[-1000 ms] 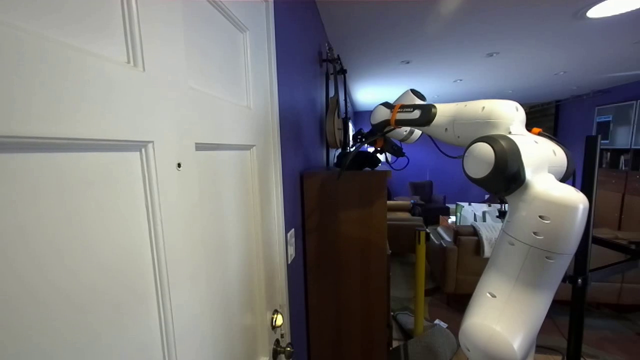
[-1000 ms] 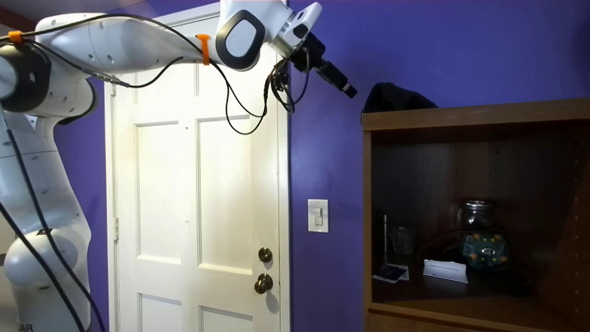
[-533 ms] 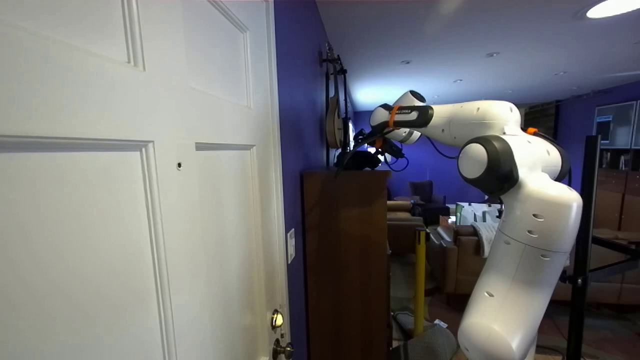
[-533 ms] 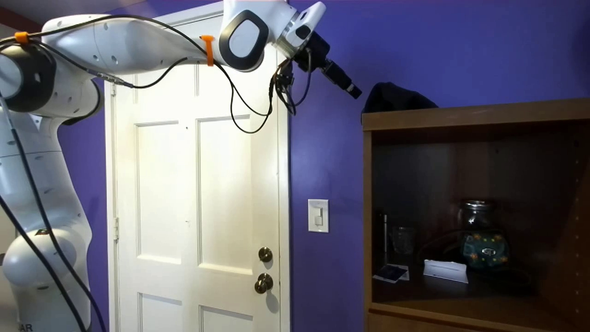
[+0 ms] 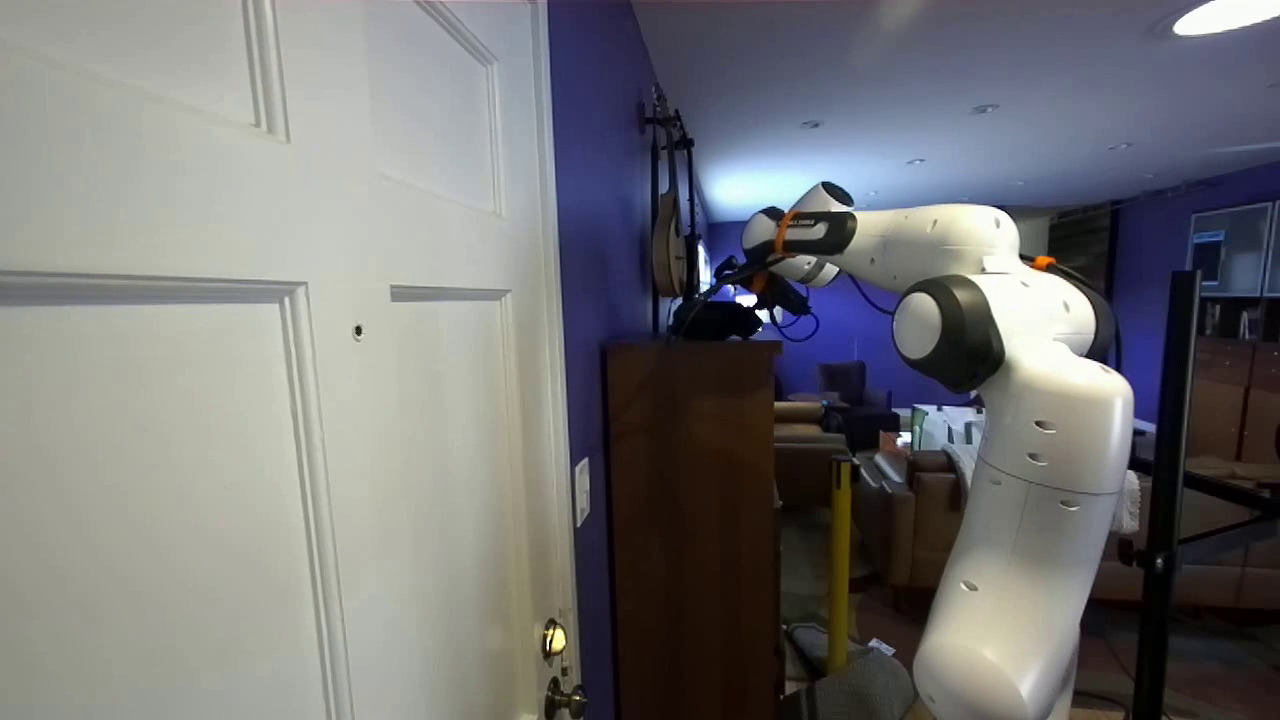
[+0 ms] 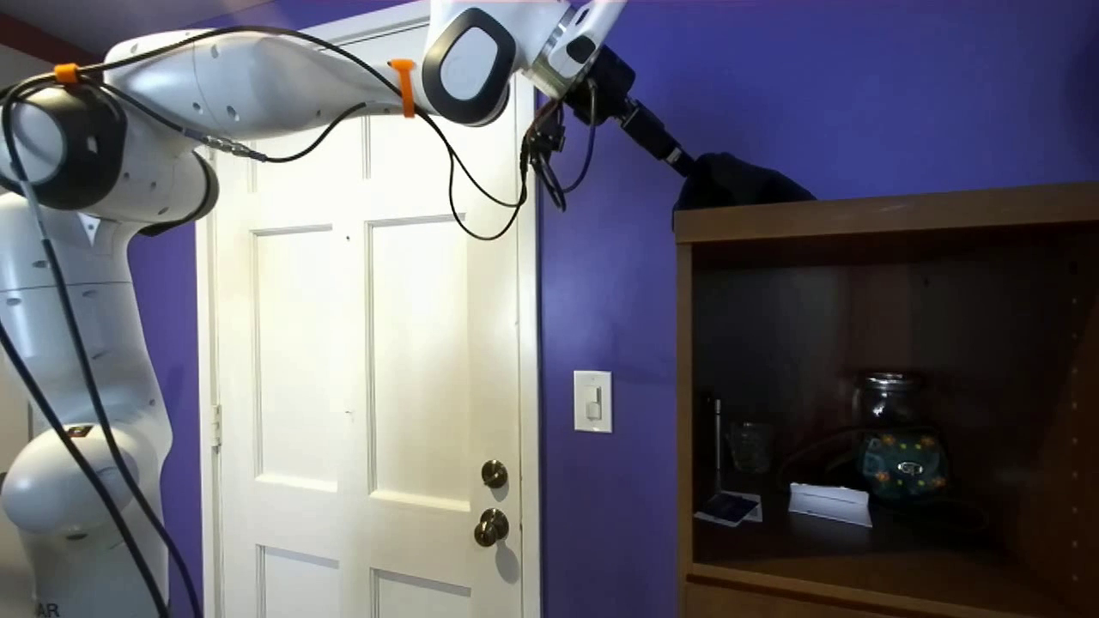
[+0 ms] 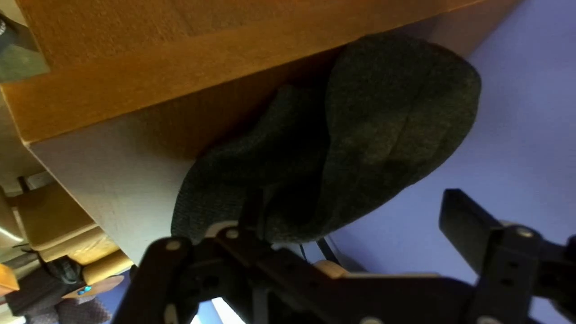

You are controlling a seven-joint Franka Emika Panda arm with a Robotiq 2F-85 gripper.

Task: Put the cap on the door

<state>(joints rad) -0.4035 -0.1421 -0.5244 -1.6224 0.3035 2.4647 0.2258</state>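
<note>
Wrist view: observe the black Robotiq gripper point(image 7: 353, 194) at the lower border; its jaws are spread wide. The black soft cloth cap with a rounded crown point(image 7: 387, 112) lies ahead of them on the counter point(image 7: 121, 191), the top surface of the tall brown wooden cabinet point(image 7: 148, 27). The jaw at the left of this view overlaps the cap; the opposite jaw stands before the smooth purple wall point(image 7: 522, 126). You cannot tell from here whether jaw and cloth touch.

In an exterior view, check the white jointed robot arm point(image 6: 266, 81): it passes in front of the upper part of the large white panelled door with raised mouldings point(image 6: 300, 360), and the gripper slants downward so that its tip meets the cap's outline. The cap sits at the door-side end of the counter, apart from the door. Locate the round brass knob point(image 6: 491, 527) near the door's edge, and the white rectangular light switch point(image 6: 592, 401) on the wall between door and cabinet.

In an exterior view, the door occupies the left part, with a small round dark spot point(image 5: 358, 331) between its panels. You see the gripper above the cap, both dark, their outlines partly running together.
</note>
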